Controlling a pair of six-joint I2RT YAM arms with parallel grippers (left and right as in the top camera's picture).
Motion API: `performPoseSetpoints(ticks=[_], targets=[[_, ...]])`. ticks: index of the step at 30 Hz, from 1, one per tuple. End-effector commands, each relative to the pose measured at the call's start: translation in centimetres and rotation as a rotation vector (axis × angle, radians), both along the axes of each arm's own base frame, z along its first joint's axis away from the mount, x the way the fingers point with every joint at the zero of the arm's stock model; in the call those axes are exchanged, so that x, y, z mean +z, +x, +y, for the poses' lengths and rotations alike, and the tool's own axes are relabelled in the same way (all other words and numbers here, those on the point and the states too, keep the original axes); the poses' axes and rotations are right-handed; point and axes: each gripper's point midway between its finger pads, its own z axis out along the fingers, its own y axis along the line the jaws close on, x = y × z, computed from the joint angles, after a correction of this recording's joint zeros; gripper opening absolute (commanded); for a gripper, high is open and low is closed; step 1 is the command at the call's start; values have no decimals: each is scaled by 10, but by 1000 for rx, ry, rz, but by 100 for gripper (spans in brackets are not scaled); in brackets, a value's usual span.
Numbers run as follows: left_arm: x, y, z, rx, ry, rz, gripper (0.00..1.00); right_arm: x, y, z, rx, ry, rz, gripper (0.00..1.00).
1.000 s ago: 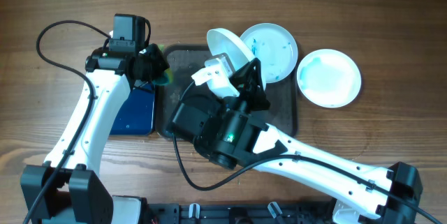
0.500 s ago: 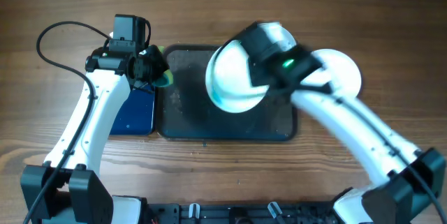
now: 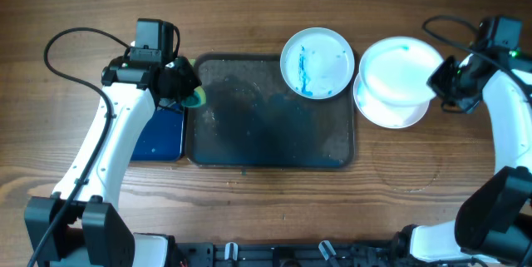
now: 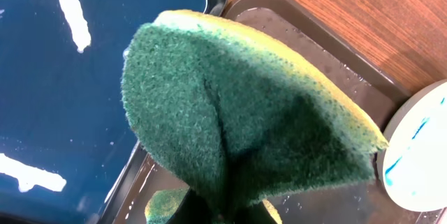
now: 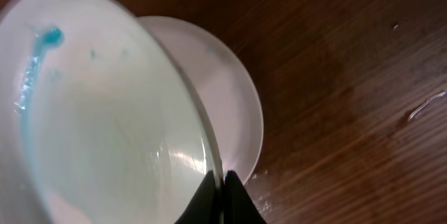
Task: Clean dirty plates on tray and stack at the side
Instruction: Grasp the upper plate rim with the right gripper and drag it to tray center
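Observation:
My right gripper (image 3: 442,81) is shut on the rim of a white plate (image 3: 401,67) with a small blue smear, holding it just above another white plate (image 3: 386,111) that lies on the table right of the tray (image 3: 249,146). In the right wrist view the held plate (image 5: 105,119) fills the left and the lower plate (image 5: 234,112) shows behind it. A third plate (image 3: 317,61) with blue streaks rests on the tray's far right corner. My left gripper (image 3: 184,86) is shut on a green and yellow sponge (image 4: 237,112) at the tray's far left edge.
A black bin with a blue bottom (image 3: 158,134) stands left of the tray, under my left arm. A black cable (image 3: 62,38) loops at the far left. Wet marks lie on the wood at the right.
My right arm swung from over the tray to the far right, carrying the plate with it to above the plate on the table. The left arm stayed still.

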Motion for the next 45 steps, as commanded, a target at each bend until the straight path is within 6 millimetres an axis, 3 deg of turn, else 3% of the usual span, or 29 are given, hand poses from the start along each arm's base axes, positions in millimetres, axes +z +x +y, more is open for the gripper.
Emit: performPoseSetpoints(ticks=[1, 6, 8, 9, 10, 13, 14, 17, 19, 22, 25, 29, 32, 34, 38, 40, 42, 45], targets=[[2, 2, -1, 11, -13, -3, 4, -26, -12, -6, -39, -32, 34, 4], [2, 2, -1, 11, -13, -3, 4, -38, -17, -9, -47, -57, 43, 4], [2, 2, -1, 11, -13, -3, 4, -38, -18, -11, -48, -66, 47, 11], [2, 2, -1, 11, -13, -3, 4, -38, -17, -11, -47, -65, 46, 23], [2, 2, -1, 11, -13, -3, 4, -38, -15, -7, -20, -48, 35, 43], [2, 2, -1, 11, -13, -3, 4, -21, 3, 15, 120, 39, -40, 48], [2, 2, -1, 11, -13, -3, 4, -3, 18, 29, 200, 71, -96, 48], [2, 2, -1, 11, -13, -3, 4, 26, 41, 65, 346, 98, -184, 52], [2, 2, -1, 11, -13, -3, 4, 46, 55, 95, 456, 47, -226, 55], [-1, 0, -1, 11, -12, 4, 4, 56, 76, 119, 530, -80, -241, 60], [-7, -3, 0, 11, -10, 24, 4, 35, 101, 142, 670, -106, -185, 63], [-15, -4, 0, 11, -7, 46, 4, -8, 123, 153, 802, -110, -62, 63], [-21, -4, 0, 11, -5, 65, 4, -38, 131, 156, 896, -115, -31, 62], [-23, -4, 0, 12, -5, 70, 4, -52, 133, 172, 1018, -52, -63, 62], [-23, -5, 0, 12, -4, 73, 4, -64, 144, 174, 1033, -60, -90, 60], [-24, -6, 0, 12, -4, 80, 4, -71, 142, 174, 1034, -52, -73, 52], [-24, -6, 0, 12, -4, 81, 4, -74, 140, 174, 1034, -47, -61, 39], [-24, -6, 0, 12, -3, 80, 4, -75, 140, 174, 1030, -46, -60, 34]])
